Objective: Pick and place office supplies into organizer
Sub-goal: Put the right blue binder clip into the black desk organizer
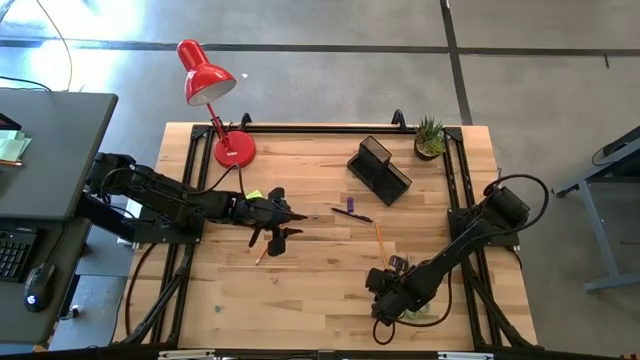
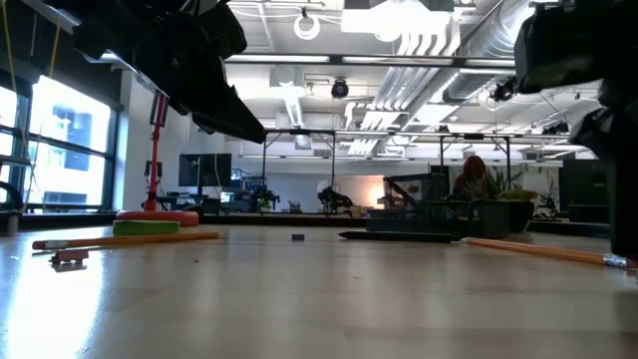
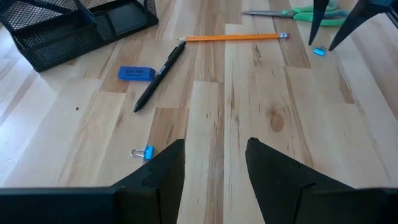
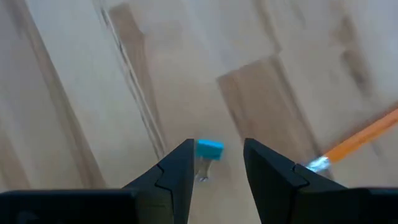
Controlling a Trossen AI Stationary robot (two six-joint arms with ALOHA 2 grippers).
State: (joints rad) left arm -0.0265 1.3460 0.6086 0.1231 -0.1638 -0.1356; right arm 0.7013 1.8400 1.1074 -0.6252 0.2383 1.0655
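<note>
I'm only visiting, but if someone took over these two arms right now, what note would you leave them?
Left gripper: open, empty, above the table's left-middle, near a small blue clip.
Right gripper: open, empty, low over another blue clip, front right.
Organizer: back of table, beside the plant; looks empty.
Loose on the table: pen, blue eraser, orange pencil, scissors, sticky notes.
Done: nothing visibly placed.
Left: everything.
</note>
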